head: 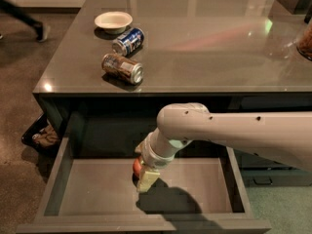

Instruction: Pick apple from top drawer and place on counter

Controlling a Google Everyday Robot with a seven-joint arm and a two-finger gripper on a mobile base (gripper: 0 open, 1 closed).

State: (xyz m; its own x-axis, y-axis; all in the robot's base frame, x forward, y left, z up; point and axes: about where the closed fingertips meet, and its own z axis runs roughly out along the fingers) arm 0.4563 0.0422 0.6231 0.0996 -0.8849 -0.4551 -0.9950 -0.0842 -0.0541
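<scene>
Drawer (92,194) open below the counter (209,48), where a blue can (128,41) and a brown can (122,68) lie sideways near a bowl (113,20). Gripper (146,178) sits low mid-drawer, hiding most of the apple (137,165); its grasp and the apple's axis cannot be told.

I can read no text anywhere. The blue can (128,41) lying on the counter (209,48) carries white markings, but no word or brand comes clear. The brown-and-silver can (122,68) at its 6 o'clock has a label I cannot make out either. My gripper (146,178) is down in the top drawer (87,194), with the apple (137,165) at its 10 o'clock.
</scene>
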